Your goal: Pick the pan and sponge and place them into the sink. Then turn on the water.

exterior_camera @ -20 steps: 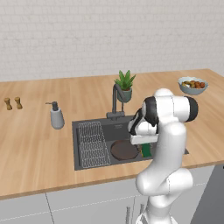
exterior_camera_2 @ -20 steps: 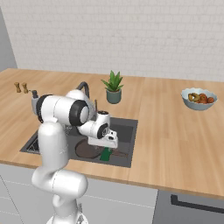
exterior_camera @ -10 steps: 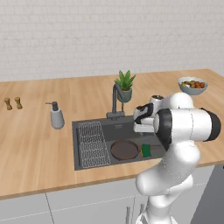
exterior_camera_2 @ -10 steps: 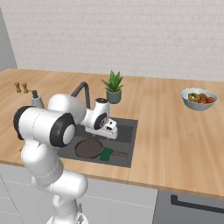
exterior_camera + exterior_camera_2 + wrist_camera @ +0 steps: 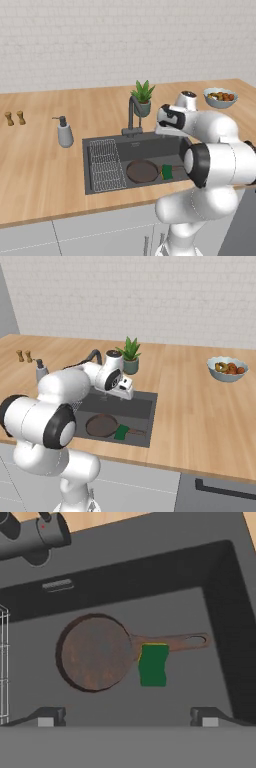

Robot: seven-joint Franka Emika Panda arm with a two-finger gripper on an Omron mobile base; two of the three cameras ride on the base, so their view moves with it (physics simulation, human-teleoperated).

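My end effector [image 5: 127, 718] hangs wide open and empty; below it the sponge [image 5: 153, 664] lies on the pan [image 5: 95, 652] handle in the sink [image 5: 220, 627].

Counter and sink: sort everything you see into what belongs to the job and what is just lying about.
Job:
pan, in the sink
sponge, across the pan's handle
faucet, behind the basin
gripper, open, above the basin

Lying about:
soap dispenser
potted plant
fruit bowl
two small shakers
wire rack in the sink
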